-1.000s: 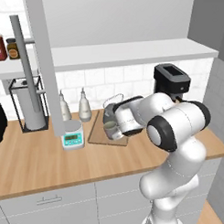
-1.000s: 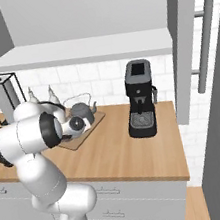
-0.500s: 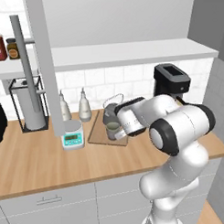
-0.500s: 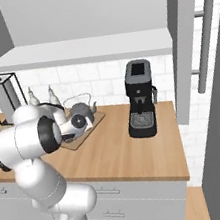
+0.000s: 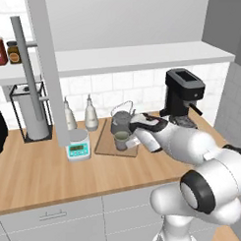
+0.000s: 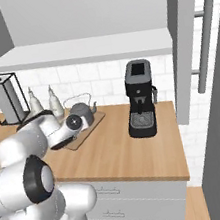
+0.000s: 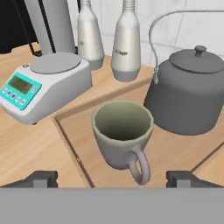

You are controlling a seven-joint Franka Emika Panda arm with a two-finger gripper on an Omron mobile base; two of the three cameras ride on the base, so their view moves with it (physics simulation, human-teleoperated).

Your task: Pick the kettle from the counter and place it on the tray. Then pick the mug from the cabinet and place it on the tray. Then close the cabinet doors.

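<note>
Pincer (image 7: 111,178) spread wide; grey-green mug (image 7: 123,134) upright on tray (image 7: 78,131).

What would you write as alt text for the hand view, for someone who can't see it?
A grey-green mug stands upright on the wooden tray, its handle toward the camera, between the open gripper fingertips. A dark grey kettle sits on the tray behind it, with two pale bottles and a digital scale on the counter beyond.

mug (image 7: 122,133) just beside kettle (image 7: 189,96) on tray (image 7: 183,151), bottles (image 7: 127,41) close behind, scale (image 7: 41,85) alongside tray
</note>
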